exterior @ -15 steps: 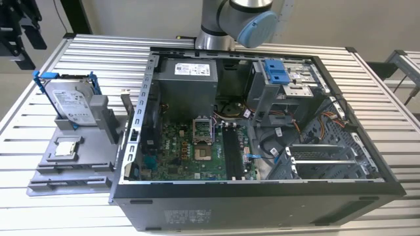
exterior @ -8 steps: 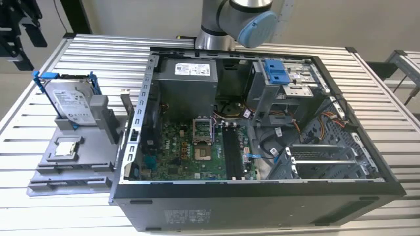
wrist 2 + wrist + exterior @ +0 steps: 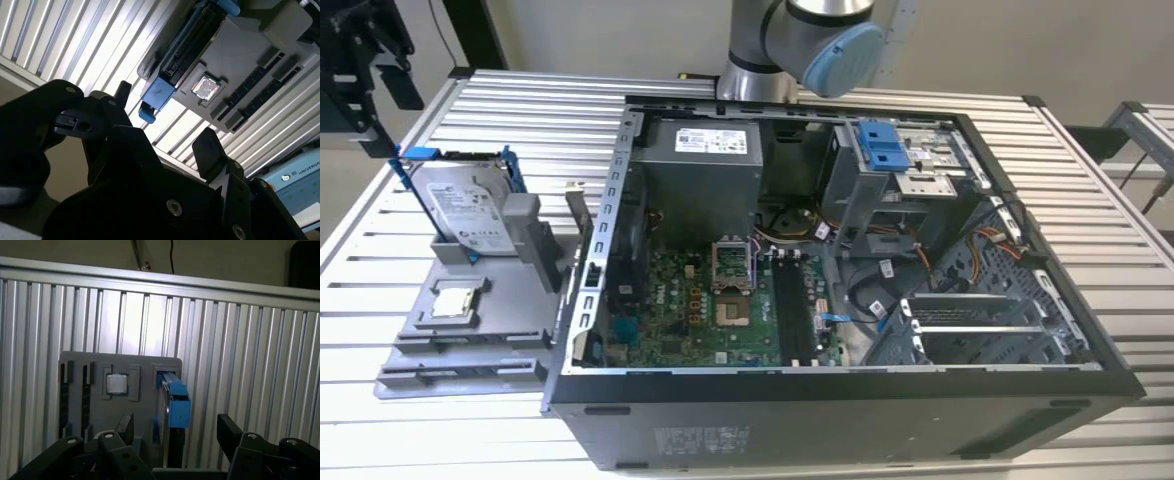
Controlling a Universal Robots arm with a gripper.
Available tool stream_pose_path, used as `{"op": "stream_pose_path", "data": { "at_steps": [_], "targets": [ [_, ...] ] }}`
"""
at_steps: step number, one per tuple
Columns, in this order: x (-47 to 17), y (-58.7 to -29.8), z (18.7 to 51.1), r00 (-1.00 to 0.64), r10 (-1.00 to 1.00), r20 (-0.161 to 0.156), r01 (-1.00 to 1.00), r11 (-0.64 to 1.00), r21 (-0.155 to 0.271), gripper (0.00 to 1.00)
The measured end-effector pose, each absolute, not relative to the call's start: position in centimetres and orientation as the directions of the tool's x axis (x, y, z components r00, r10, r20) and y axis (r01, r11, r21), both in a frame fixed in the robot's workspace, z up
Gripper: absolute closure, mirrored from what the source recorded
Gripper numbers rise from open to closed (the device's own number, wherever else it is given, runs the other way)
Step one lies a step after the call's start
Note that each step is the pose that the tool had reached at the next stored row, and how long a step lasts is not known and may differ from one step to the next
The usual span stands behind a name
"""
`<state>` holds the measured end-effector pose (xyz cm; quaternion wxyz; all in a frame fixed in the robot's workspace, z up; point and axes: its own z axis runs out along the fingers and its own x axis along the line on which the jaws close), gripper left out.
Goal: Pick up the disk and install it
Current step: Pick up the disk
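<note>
1. The disk point(image 3: 460, 205) stands on edge in a slot of the grey holder point(image 3: 507, 300), at the exterior view's left, just beside the open computer case point(image 3: 854, 400).
2. Handling, as a judgement: it is a rigid metal block, fairly heavy for its size and sensitive to shock. The flat faces look smooth and probably slippery. Don't crush the label side or knock it.
3. The best hold looks like pinching across the two flat faces near the top edge. That edge with its blue rails point(image 3: 177, 402) sticks up free of the slot.
4. The gripper point(image 3: 174, 420) has its jaws spread with nothing between them. It hangs above the disk, not touching.
5. The holder also has a small square chip point(image 3: 116, 384) lying flat in a recess. Its long narrow slots point(image 3: 62, 400) look empty.
6. Inside the case are a circuit board point(image 3: 720, 300), cables and a metal bay with a blue latch point(image 3: 881, 145).
</note>
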<state>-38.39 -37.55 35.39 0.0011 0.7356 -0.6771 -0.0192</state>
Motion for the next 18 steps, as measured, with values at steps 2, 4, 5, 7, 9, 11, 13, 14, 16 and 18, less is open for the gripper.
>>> {"op": "stream_pose_path", "data": {
  "at_steps": [2,4,5,7,9,11,13,14,16,18],
  "targets": [
    [-38.4,-37.5,35.0,0.082,-0.996,-0.027,-0.996,-0.083,0.027,0.00],
    [-38.3,-37.5,34.6,0.082,-0.996,-0.026,-0.996,-0.083,0.027,0.00],
    [-38.3,-37.4,34.5,0.082,-0.996,-0.026,-0.996,-0.083,0.027,0.00],
    [-38.3,-37.3,34.1,0.082,-0.996,-0.026,-0.996,-0.083,0.028,0.00],
    [-38.3,-37.0,33.7,0.082,-0.996,-0.026,-0.996,-0.083,0.027,0.00],
    [-38.3,-36.7,33.4,0.082,-0.996,-0.024,-0.996,-0.083,0.028,0.00],
    [-38.3,-36.4,33.0,0.082,-0.996,-0.020,-0.996,-0.083,0.028,0.00],
    [-38.3,-36.2,32.9,0.082,-0.996,-0.017,-0.996,-0.083,0.028,0.00],
    [-38.3,-35.9,32.6,0.082,-0.997,-0.011,-0.996,-0.083,0.029,0.00],
    [-38.3,-35.7,32.3,0.082,-0.997,-0.004,-0.996,-0.082,0.029,0.00]
  ]
}}
